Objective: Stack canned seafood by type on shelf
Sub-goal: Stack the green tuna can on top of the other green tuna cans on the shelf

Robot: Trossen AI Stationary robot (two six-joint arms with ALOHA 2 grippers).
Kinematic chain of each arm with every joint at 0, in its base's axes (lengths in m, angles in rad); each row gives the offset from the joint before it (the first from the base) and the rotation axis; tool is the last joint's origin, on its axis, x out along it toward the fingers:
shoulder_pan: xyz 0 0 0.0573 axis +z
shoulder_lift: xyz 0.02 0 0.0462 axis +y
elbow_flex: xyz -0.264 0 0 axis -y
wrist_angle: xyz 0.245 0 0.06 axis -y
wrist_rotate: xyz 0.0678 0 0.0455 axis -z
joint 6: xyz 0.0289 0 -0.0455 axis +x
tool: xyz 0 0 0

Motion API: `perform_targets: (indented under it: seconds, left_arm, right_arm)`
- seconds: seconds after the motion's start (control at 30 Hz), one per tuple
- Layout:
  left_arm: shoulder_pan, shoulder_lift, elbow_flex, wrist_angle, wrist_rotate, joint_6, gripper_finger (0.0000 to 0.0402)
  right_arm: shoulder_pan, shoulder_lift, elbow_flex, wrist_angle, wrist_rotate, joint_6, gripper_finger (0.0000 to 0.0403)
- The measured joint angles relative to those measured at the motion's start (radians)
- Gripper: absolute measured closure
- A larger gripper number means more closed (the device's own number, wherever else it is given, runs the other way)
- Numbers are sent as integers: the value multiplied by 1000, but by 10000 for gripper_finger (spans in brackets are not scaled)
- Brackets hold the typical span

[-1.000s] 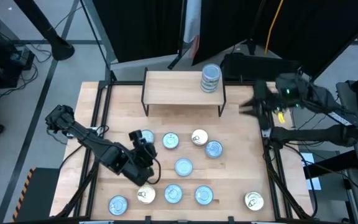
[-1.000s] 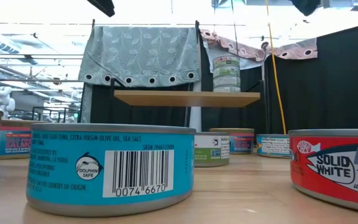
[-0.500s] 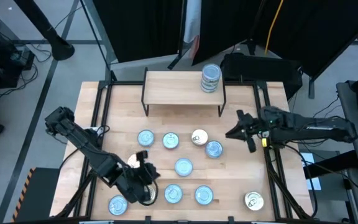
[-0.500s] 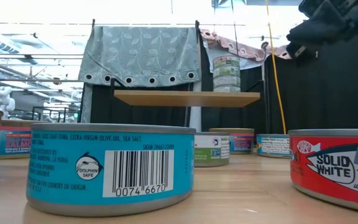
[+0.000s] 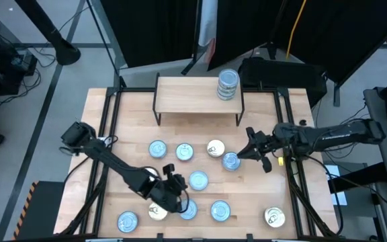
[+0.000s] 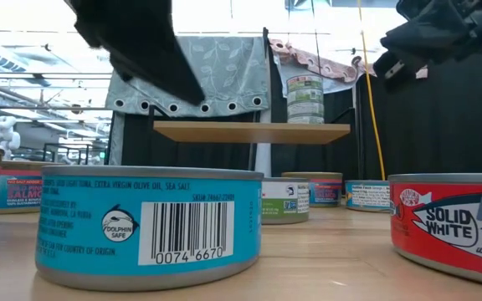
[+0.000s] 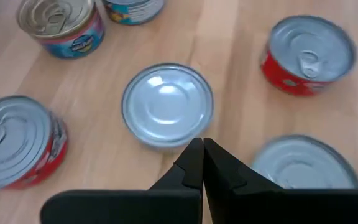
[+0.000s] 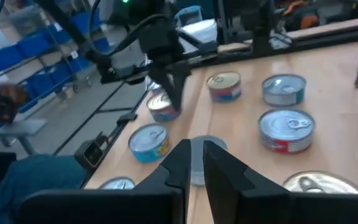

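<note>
Several canned seafood tins stand flat on the wooden table, among them a silver-lidded one and a blue-lidded one. A stack of tins stands on the shelf at the far side. My left gripper hovers shut above the near middle tins, its tips over the near rim of a plain silver lid. My right gripper hangs beside the blue-lidded tin, above the table, fingers almost together, holding nothing.
Tins also stand near the front edge and in a row below the shelf. Black frame rails run along both sides of the table. A dark curtain hangs behind the shelf.
My left gripper has gone from the far-left tin toward the near edge and then right, sinking over the near middle tins. My right gripper has come down from beside the shelf's right end toward the near left, up to the blue-lidded tin. No tin has moved.
</note>
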Motion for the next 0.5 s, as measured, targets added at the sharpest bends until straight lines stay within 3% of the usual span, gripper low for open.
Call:
perform_targets:
  seconds: [0.13, 0.3, 0.5]
  left_arm:
    - [25, 39, 0, 26, -3, 34, 398]
    - [49, 91, 1, 37, 10, 58, 398]
    - [71, 166, 4, 84, 4, 84, 398]
  right_arm:
    - [59, 82, 0, 78, 66, -1, 369]
    - [98, 159, 2, 174, 67, 16, 369]
    - [146, 206, 56, 164, 67, 19, 369]
